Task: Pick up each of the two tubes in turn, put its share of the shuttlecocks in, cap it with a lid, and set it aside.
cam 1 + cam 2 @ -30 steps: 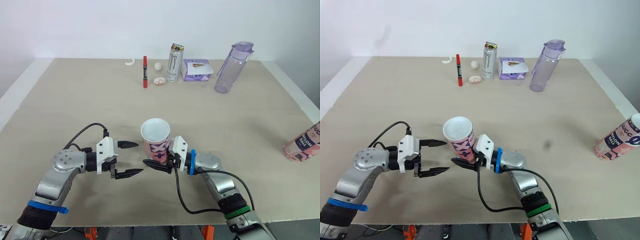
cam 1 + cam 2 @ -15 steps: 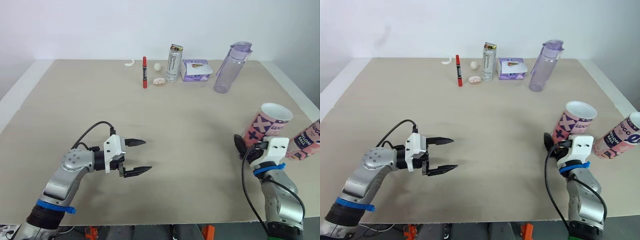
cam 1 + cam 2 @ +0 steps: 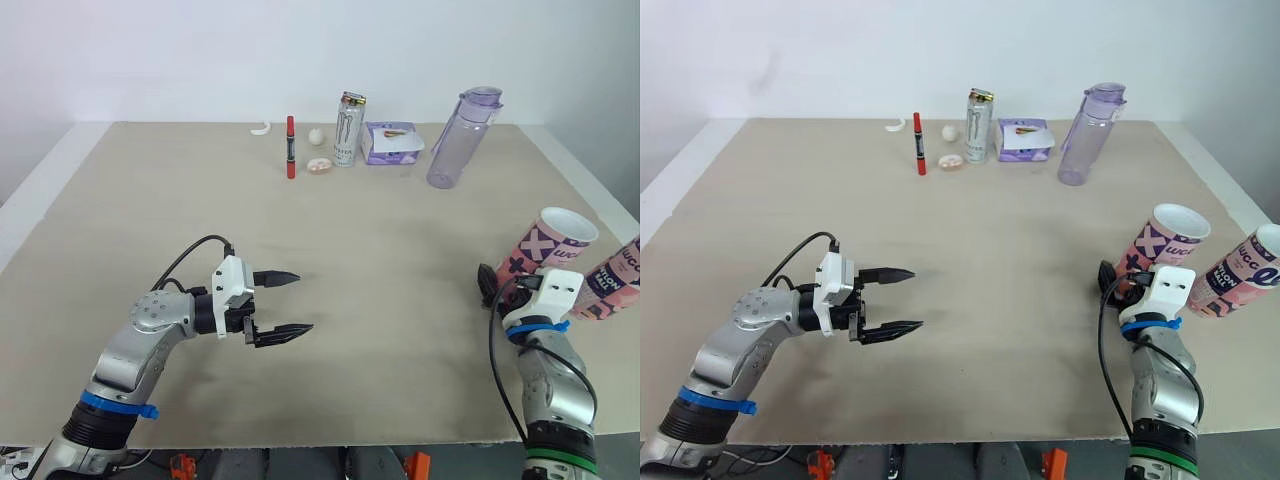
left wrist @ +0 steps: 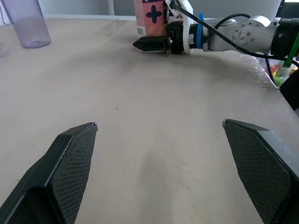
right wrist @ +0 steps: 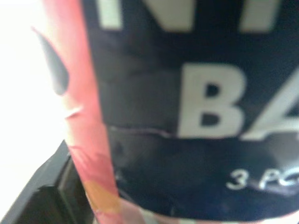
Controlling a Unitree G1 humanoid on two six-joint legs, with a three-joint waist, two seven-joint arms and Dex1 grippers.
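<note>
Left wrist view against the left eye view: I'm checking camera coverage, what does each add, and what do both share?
Left wrist view adds the mesh-textured finger pads and crinkled clear plastic with colourful bits at the table's edge. Left eye view adds the red marker, silver drink can, purple box and a second pink tube. Shared: the open left gripper, the translucent purple bottle and the pink patterned tube held by the right gripper.

Pressed close to tube (image 5: 187, 116): pink stripe bordering dark panel, big white letters, small "3 PC" print. Black finger (image 5: 51, 196) against the pink edge.
</note>
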